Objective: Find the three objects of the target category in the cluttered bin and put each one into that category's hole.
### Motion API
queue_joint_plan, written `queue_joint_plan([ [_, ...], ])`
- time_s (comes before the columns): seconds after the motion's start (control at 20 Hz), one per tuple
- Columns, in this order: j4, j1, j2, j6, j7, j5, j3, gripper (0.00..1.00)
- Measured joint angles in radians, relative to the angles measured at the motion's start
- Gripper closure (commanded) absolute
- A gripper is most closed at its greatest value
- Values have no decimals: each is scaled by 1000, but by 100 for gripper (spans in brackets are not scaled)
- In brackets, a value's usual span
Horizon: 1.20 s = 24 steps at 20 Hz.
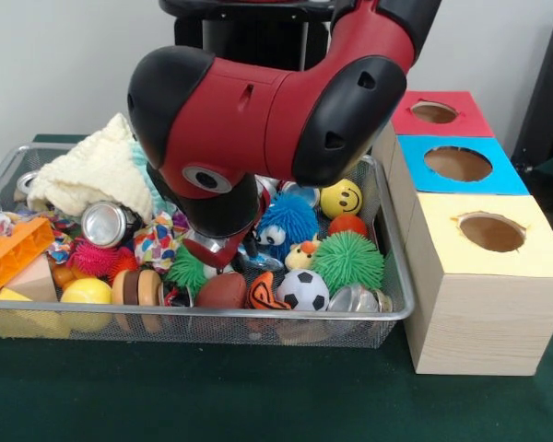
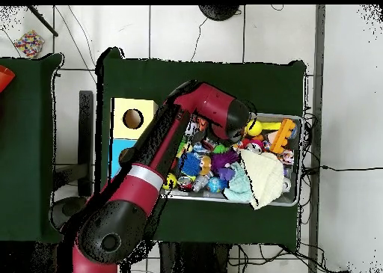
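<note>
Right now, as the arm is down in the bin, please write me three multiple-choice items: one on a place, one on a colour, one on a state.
1. Where does the soccer ball lie in the bin?
A. by the near rim
B. under the cream cloth
C. on the yellow box

2. What colour is the top of the box nearest the camera?
A. red
B. blue
C. yellow

3. How does the arm stand?
A. drawn back above the boxes
B. lowered into the bin
C. resting on the green table

Answers: 1 A, it sits beside the mesh front wall; 2 C, the yellow top comes first, then blue, then red; 3 B, its end reaches down among the toys.
</note>
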Motion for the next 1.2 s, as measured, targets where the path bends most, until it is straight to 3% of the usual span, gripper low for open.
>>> queue_joint_plan([
  [0.6, 0, -45, -57, 0, 0, 2, 0, 100],
  [0.8, -9, -104, -87, -2, 0, 4, 1, 100],
  [1.2, -101, -298, -131, -71, 0, 6, 3, 100],
])
